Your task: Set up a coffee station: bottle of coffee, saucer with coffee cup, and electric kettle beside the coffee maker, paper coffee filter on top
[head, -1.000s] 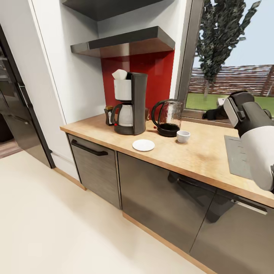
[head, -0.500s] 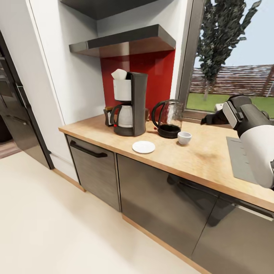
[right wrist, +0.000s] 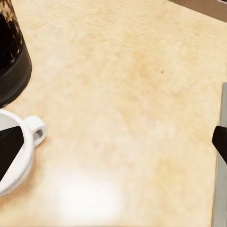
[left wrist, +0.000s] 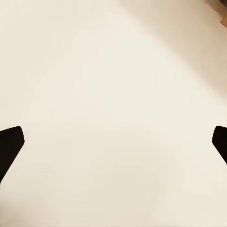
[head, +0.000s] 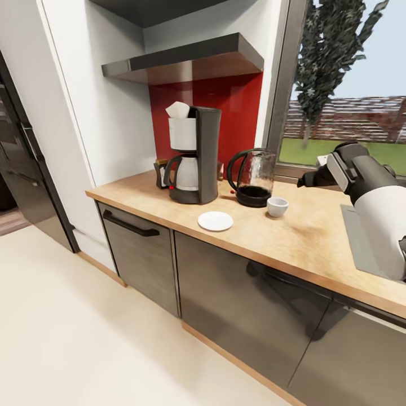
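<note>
Right gripper (right wrist: 113, 137) spread wide and empty over the countertop (head: 304, 231). Filter (head: 177, 109) tops the coffee maker (head: 194, 155), kettle (head: 252, 177) alongside; coffee cup (head: 277, 206) sits off the saucer (head: 215, 221), my likely next job.

A: Is any text, label or number reading clearly?

B: None is reading legibly. The white upper body of the coffee maker (head: 194, 155) is showing no script I can resolve in the head view.

A: And both wrist views?

B: Nothing printed is showing there either.
</note>
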